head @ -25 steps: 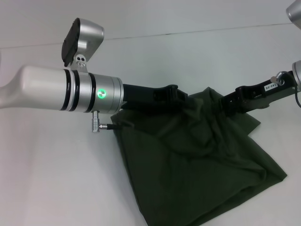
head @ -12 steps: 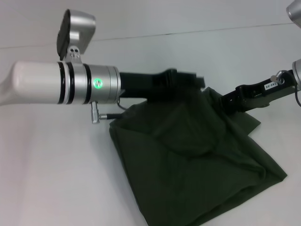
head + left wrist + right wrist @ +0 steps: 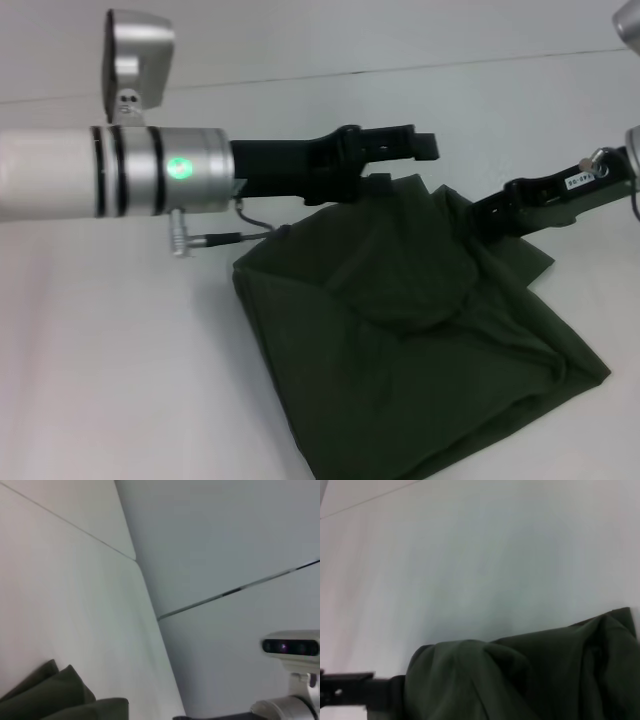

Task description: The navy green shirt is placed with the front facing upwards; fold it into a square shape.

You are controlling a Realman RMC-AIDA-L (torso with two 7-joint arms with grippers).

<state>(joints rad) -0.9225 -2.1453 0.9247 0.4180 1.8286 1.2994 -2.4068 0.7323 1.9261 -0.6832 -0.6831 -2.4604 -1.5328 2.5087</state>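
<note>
Navy green shirt lies bunched on white counter; left gripper hovers just above its far edge, right gripper at its right corner, left fingers open, finger state of the right cannot be told.

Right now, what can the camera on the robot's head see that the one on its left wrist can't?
Only the head view shows both arms over the whole navy green shirt: the left gripper just above its far edge, the right gripper down at the cloth. Only the left wrist view shows a seamed wall. Both show the white table and some green cloth.
</note>
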